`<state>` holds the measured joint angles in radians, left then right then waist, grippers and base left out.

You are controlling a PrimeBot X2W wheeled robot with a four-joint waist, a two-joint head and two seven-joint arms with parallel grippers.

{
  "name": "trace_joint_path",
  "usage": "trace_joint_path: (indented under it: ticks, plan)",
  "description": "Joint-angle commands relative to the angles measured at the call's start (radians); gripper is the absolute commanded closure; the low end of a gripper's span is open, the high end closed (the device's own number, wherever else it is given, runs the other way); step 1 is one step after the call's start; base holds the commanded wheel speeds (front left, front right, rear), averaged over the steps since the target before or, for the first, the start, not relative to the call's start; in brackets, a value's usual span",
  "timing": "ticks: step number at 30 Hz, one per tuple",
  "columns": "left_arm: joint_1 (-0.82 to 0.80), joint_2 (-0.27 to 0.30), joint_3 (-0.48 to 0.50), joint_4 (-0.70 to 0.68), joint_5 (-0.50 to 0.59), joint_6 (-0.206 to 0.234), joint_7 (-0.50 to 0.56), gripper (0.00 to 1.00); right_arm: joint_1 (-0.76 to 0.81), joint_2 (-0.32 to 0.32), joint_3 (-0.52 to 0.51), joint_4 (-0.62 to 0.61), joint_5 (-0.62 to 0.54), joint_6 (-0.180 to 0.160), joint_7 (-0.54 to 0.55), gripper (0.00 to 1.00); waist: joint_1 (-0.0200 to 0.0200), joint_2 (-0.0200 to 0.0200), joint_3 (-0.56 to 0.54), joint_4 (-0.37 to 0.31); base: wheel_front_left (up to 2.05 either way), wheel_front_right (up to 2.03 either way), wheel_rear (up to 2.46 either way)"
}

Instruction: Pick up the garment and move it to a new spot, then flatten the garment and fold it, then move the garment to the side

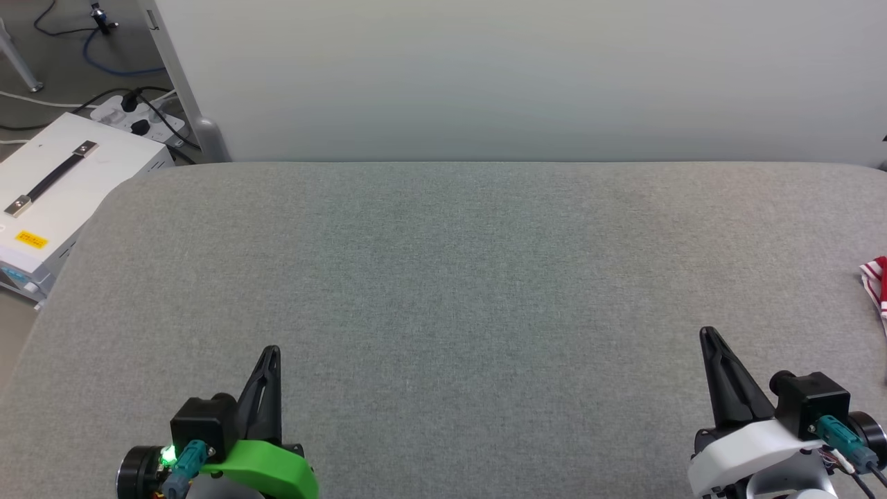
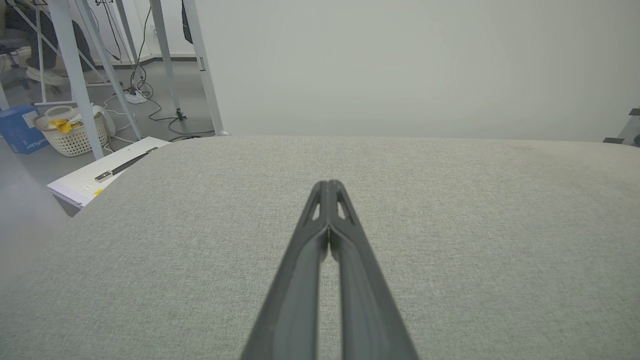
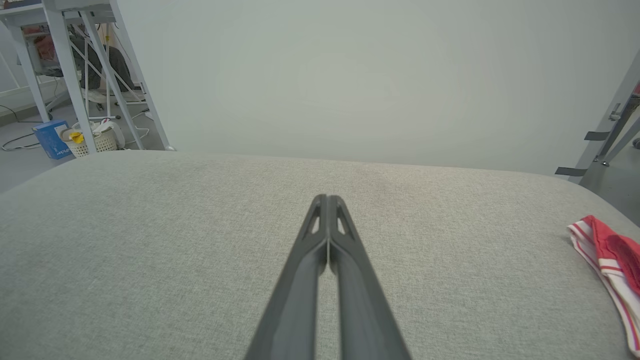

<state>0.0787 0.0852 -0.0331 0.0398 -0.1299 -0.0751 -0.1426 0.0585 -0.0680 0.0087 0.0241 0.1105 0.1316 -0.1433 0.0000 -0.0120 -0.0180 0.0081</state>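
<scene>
One garment (image 3: 602, 240) corner, rest cut off, left gripper (image 1: 271, 352), right gripper (image 1: 707, 334) closed

Matt grey woven cloth tabletop (image 1: 443, 277)

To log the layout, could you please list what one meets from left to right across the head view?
white box with a black handle → green-mounted left gripper → white-mounted right gripper → red garment with white-striped trim

From my cameras I count two grippers, the left gripper (image 1: 271, 352) and right gripper (image 1: 707, 334); one garment (image 1: 876, 274); one white case (image 1: 104, 173); one laundry basket (image 2: 75, 140); one blue box (image 2: 20, 132).
</scene>
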Motion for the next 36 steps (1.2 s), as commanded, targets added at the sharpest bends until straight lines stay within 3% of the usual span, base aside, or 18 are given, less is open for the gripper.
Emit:
trace_joint_path:
  ticks: [1, 36]
  plan:
    - [-0.023, -0.008, 0.003, -0.006, 0.016, 0.006, 0.005, 1.00, -0.017, 0.003, -0.002, -0.007, -0.009, 0.000, 0.008, 1.00, 0.0000, 0.0056, 0.000, 0.000, 0.00, 0.00, 0.00]
    - [-0.051, -0.022, 0.018, -0.023, 0.074, 0.041, 0.075, 1.00, -0.038, 0.011, -0.005, -0.016, -0.061, -0.001, 0.077, 1.00, 0.0000, 0.0088, 0.009, -0.004, 0.00, 0.00, 0.00]
